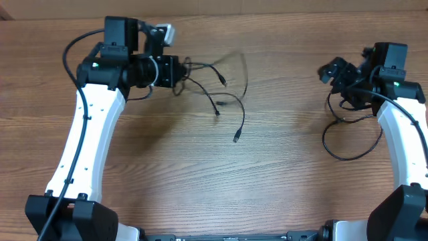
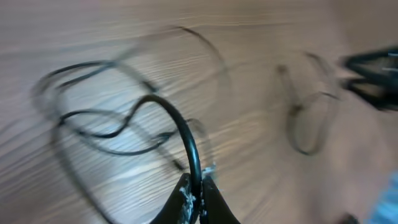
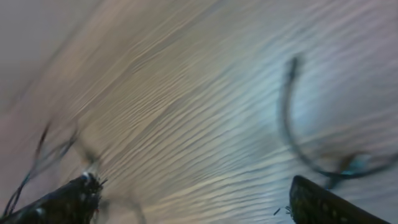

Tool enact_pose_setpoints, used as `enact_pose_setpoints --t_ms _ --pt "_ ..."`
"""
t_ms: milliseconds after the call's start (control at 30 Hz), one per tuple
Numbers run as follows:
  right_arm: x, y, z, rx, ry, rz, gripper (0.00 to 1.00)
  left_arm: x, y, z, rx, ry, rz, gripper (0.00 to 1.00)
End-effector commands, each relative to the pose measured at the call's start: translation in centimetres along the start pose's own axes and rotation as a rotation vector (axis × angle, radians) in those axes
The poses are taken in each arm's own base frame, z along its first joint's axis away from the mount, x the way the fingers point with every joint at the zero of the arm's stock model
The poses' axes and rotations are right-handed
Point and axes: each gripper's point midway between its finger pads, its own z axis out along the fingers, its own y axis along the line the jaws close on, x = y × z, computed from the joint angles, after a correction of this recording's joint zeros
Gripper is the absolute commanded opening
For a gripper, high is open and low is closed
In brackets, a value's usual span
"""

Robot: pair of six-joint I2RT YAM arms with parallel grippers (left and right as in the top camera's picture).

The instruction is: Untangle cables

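A tangle of thin black cables [image 1: 215, 95] hangs from my raised left gripper, left of the table's middle, its plug ends trailing toward the centre. My left gripper [image 1: 180, 71] is at the tangle's left edge, shut on one cable. In the left wrist view that cable [image 2: 186, 134] rises in an arc from between the closed fingertips of the left gripper [image 2: 198, 182], and the other strands are motion-blurred. My right gripper [image 1: 330, 71] hovers at the right side, open. In the right wrist view nothing sits inside the right gripper [image 3: 193, 186]. Another black cable loop [image 1: 346, 155] lies below it, seen blurred in the right wrist view as a cable [image 3: 287, 127].
The wooden table [image 1: 281, 181] carries only cable. The white left arm [image 1: 90, 134] reaches up along the left side and the white right arm [image 1: 404, 140] along the right edge. The arm bases stand at the near edge.
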Motion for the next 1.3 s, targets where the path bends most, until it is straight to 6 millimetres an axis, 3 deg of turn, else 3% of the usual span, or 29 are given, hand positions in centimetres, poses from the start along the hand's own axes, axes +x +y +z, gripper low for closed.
enact_pose_setpoints --t_ms 0,167,367,533,833,1100,1267 --pt "2.4 4.1 0.0 -0.188 0.093 -0.172 0.99 0.0 -5.4 0.2 0.201 -0.002 0.12 0.04" --pt "4.6 5.3 0.3 -0.201 0.146 -0.303 1.0 -1.5 -9.6 -0.4 0.354 -0.078 0.235 0.04" --pt "5.3 6.6 0.5 -0.221 0.15 -0.345 1.0 -4.7 -15.3 -5.3 0.572 -0.24 0.33 0.04" --pt "5.4 7.6 0.6 -0.246 0.141 -0.371 1.0 -6.8 -18.3 -8.8 0.653 -0.348 0.358 0.04" --pt "9.3 12.9 -0.7 -0.515 0.201 -0.622 1.0 -8.9 -20.7 -11.2 0.735 -0.43 0.314 0.04" --pt "11.7 16.5 -2.1 -0.704 0.201 -0.787 1.0 -9.9 -18.7 -8.9 0.613 -0.431 0.133 0.04" --pt "11.7 18.4 -3.1 -0.803 0.163 -0.827 1.0 -9.6 -19.4 -8.8 0.628 -0.422 0.141 0.04"
